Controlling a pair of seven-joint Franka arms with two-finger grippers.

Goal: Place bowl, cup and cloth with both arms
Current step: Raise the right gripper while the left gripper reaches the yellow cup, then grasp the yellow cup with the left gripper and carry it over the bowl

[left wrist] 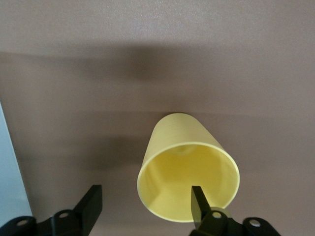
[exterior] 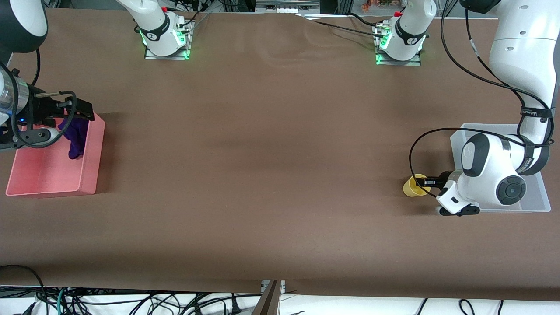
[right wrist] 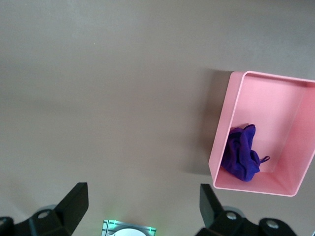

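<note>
Fingers first. Front view: I read left gripper (exterior: 426,181) at cup (exterior: 413,186), table edge toward left arm's end, beside clear tray (exterior: 542,199). Right gripper (exterior: 81,111) over pink bin (exterior: 89,175); cloth (exterior: 75,135) inside.

Left wrist view: fingers (left wrist: 198,201) part-open, straddling cup rim; grasp step, next close fully.

Right wrist view: fingers (right wrist: 74,201) spread wide, empty. Bowl unseen.
</note>
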